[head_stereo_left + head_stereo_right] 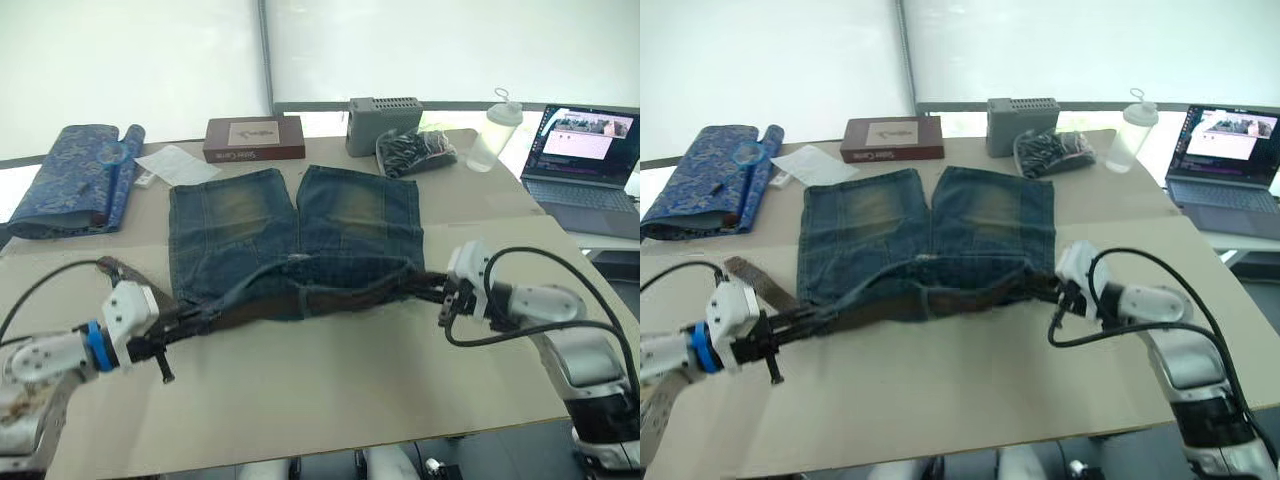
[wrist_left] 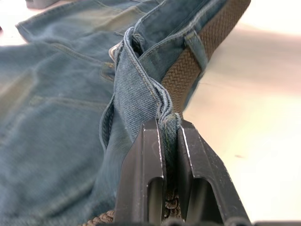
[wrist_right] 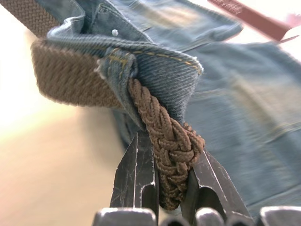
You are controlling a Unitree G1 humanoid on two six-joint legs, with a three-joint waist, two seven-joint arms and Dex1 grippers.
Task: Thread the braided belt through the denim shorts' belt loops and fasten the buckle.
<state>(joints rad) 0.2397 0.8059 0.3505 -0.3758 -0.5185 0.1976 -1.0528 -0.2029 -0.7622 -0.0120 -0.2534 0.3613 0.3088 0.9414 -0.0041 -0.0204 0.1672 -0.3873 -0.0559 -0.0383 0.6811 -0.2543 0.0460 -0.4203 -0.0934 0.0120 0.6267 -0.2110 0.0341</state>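
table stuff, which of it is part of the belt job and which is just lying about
Part of the job:
- denim shorts
- braided belt, running through a belt loop
- left gripper, fingers shut on the waistband
- right gripper, fingers shut on the belt

Just lying about:
- blue patterned cloth
- brown box
- grey box
- black bag
- bottle
- laptop

A brown box (image 1: 254,139) lies at the back of the table (image 1: 330,370). Left of the box lies a white paper (image 1: 178,164), and farther left a blue patterned cloth (image 1: 78,178), partly rolled. Right of the box stands a grey box (image 1: 383,124), a black bag (image 1: 415,151) touching it, then a clear bottle (image 1: 494,131). Well right of the box, an open laptop (image 1: 585,172) sits off the table.
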